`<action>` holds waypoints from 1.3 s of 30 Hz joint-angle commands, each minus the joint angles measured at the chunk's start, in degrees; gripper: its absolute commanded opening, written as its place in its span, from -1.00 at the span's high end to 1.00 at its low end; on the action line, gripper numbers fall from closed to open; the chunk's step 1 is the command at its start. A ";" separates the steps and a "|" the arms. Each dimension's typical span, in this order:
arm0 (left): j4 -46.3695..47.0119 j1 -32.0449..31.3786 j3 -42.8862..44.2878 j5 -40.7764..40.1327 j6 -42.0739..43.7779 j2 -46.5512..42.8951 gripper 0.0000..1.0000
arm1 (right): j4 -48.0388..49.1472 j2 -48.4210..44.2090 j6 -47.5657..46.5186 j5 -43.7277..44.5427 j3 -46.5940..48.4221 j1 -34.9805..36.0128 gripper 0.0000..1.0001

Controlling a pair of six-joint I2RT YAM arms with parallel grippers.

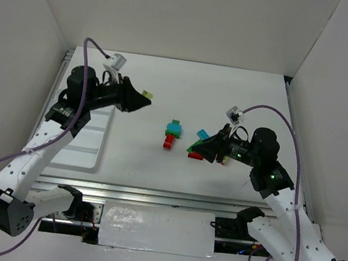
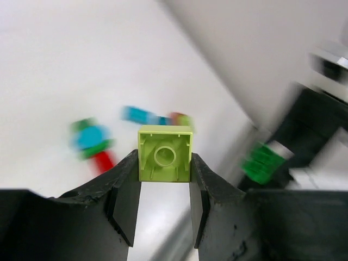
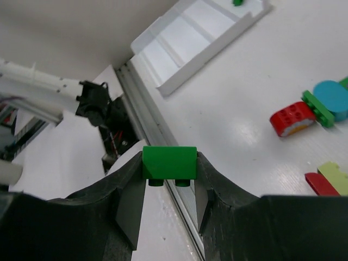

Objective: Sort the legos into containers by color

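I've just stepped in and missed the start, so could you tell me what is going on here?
Bricks are being sorted by colour into the white tray. The left gripper holds a lime brick, and the right gripper holds a dark green brick. A few teal and red bricks lie loose mid-table.

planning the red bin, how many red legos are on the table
3: one red lego near the teal piece, another by the right gripper's tip, a third next to a lime brick; more may hide under the right arm.
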 commanded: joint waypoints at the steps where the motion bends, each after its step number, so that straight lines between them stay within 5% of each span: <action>1: -12.74 8.84 2.32 -22.32 -1.64 -0.12 1.00 | -1.66 0.23 3.56 10.12 3.55 -0.06 1.00; 3: -15.14 12.62 1.62 -33.86 -3.74 -0.47 1.00 | -2.37 -0.20 4.79 13.97 3.46 0.11 1.00; 10: -14.70 22.48 -3.30 -46.82 -10.43 6.36 1.00 | 0.27 -1.70 7.69 12.07 1.00 0.11 1.00; 17: -9.35 29.34 -7.78 -49.65 -17.10 12.71 1.00 | -1.14 -2.31 6.91 11.62 0.30 0.29 1.00; 32: -6.10 29.96 -12.09 -50.80 -21.16 25.36 0.99 | 1.24 0.32 7.08 9.08 -0.67 0.11 1.00; 39: -4.68 29.96 -12.27 -49.65 -20.45 26.07 0.15 | 0.71 1.55 6.64 8.81 0.03 0.20 1.00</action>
